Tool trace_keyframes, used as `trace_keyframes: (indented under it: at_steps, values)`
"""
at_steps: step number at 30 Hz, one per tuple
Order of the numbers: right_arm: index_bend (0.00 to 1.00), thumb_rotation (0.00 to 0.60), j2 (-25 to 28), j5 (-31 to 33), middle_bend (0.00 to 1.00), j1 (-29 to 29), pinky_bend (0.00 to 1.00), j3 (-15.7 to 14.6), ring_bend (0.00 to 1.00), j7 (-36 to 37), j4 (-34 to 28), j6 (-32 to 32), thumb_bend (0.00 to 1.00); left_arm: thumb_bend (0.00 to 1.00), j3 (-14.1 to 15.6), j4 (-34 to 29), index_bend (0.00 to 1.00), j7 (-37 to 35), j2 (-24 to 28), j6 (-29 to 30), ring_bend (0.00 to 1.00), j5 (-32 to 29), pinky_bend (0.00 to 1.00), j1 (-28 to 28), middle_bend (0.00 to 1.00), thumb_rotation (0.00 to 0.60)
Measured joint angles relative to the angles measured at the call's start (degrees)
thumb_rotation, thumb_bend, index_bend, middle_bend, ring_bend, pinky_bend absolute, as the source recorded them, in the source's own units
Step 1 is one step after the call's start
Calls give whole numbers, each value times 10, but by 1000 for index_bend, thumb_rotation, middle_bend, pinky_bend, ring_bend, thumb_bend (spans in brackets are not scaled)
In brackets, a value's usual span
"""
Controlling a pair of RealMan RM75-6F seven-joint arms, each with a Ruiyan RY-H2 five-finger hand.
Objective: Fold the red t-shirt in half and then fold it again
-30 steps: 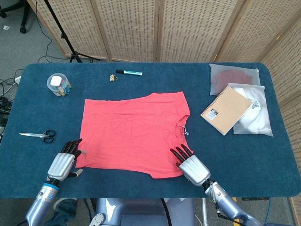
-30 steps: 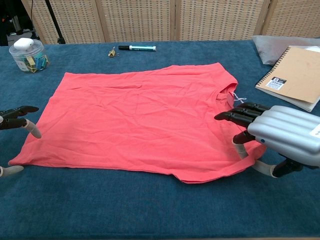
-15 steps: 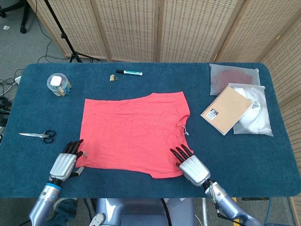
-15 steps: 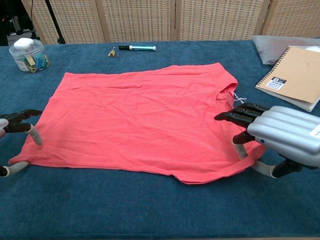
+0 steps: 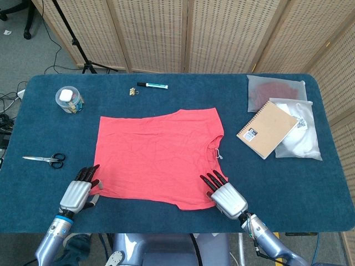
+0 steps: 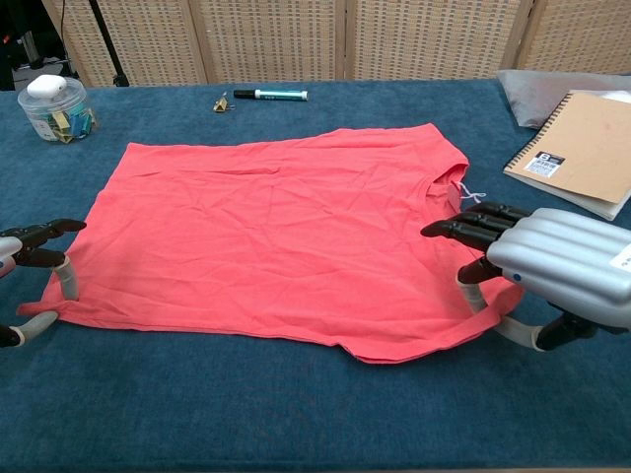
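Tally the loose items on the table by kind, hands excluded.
T-shirt: 1
Notebook: 1
Plastic bags: 2
Marker: 1
Binder clip: 1
Scissors: 1
Clip jar: 1
Total: 8

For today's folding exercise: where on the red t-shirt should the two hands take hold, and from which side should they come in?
Grip the red t-shirt at its two near corners, coming in from the table's front edge. It lies flat with that edge nearest the robot, and the left hand and right hand already sit at those corners. Pinching both lets the near edge likely be lifted and carried over to the far edge.
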Motion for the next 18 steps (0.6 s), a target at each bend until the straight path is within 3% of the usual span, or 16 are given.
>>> trace_keyframes:
  at_steps: [18]
  values:
    - [571,600,2,0,58,0,0,0,0,-2,-4,1,466,599,2,-9,652,3,6,0,0,-7,0,-2,0,600]
